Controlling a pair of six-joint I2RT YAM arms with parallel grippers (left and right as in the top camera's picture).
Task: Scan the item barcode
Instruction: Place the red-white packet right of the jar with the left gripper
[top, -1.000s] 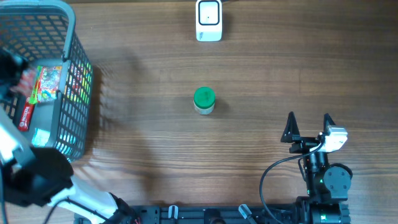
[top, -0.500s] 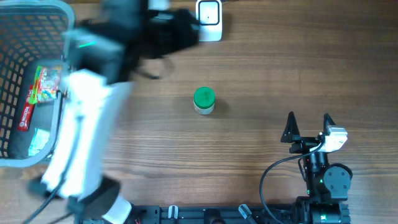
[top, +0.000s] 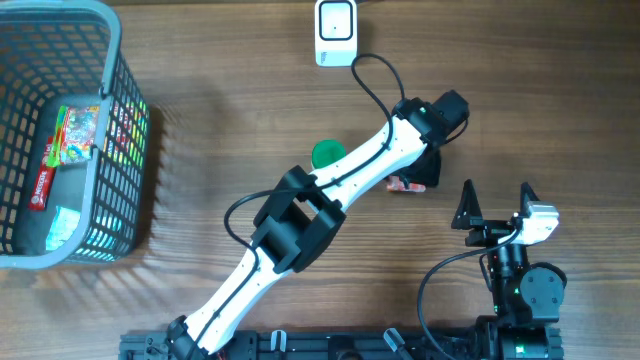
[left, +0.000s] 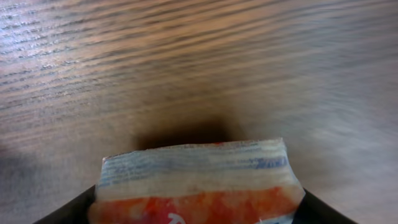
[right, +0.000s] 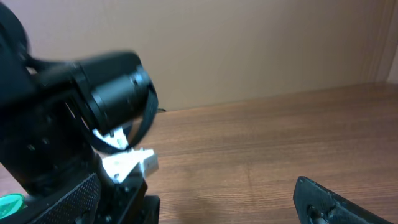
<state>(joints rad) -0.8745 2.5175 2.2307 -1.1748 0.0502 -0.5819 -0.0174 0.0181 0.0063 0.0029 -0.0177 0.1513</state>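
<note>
Standing at the far edge of the worktop (top: 560, 100) is a white scanner (top: 335, 32). A grey wire basket (top: 128, 150) with packets inside fills the left corner. A green-lidded jar (top: 322, 152) sits mid-table, half hidden under the left arm (top: 300, 215), which lies across it.

That arm stretches diagonally from the near-left base to right of centre, and its left end effector (top: 418, 178) points down close over the wood. An orange-and-white packet (left: 196, 180) sits between its fingers, spanning the gap. Whether they clamp it or are letting it go cannot be told.

The right end effector (top: 496, 188) is parked near-right, level and released.

A second ago the left arm was over at the basket, and half a second ago it was a blur near the scanner. The jar and right arm are unchanged.
</note>
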